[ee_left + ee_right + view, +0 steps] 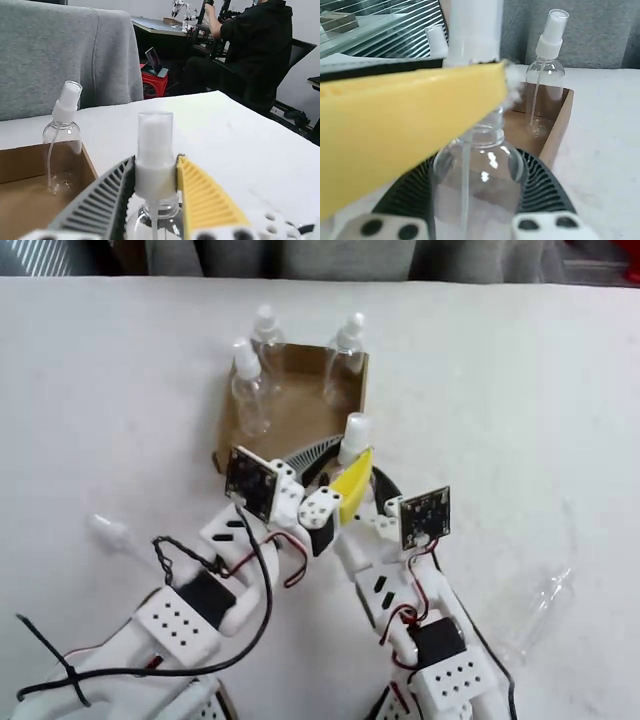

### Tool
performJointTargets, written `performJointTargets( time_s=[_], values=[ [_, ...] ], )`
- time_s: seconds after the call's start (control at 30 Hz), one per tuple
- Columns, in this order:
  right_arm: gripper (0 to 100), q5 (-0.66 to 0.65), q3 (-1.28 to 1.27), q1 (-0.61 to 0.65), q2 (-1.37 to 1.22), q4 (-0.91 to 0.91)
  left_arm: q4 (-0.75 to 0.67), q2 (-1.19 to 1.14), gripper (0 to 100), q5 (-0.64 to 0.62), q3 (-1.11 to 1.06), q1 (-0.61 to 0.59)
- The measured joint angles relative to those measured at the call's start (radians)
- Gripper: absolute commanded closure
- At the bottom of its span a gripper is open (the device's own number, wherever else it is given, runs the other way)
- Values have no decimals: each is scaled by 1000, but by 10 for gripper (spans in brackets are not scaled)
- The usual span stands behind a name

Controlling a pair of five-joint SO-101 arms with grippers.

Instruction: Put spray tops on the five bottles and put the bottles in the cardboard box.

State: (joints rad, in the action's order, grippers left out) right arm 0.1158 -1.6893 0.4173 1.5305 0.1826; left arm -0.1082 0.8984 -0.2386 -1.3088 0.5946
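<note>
Yellow-and-grey left tool (155,167) clamped on spray top (155,132) | black right tool (477,160) closed round bottle (470,187)

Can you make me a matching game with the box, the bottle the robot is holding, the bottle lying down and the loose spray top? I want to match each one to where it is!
Things:
1. cardboard box
2. held bottle
3. lying bottle
4. loose spray top

Places:
A. on the table beside the right arm
B. on the table beside the left arm
C. between the left pincer and right pincer
D. under three standing bottles

Pairs: 1-D, 2-C, 3-A, 4-B.
</note>
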Motion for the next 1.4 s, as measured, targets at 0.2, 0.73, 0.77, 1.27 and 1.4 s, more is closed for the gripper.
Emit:
performJointTargets(
  time_s=[0.2, 0.73, 0.77, 1.27, 1.4],
  values=[
    [981, 0, 0, -5, -2, 0, -9, 0, 976, 0, -6, 3],
    [981, 0, 0, -23, -2, 0, -6, -18, 725, -2, -46, -6],
    [981, 0, 0, -21, 0, 0, -5, -9, 723, -2, -48, -6],
    [981, 2, 0, -31, 2, -2, 262, 417, 727, 5, -110, -3],
    [981, 2, 0, -37, 2, -2, 428, 620, 826, 5, -110, -5]
  ],
)
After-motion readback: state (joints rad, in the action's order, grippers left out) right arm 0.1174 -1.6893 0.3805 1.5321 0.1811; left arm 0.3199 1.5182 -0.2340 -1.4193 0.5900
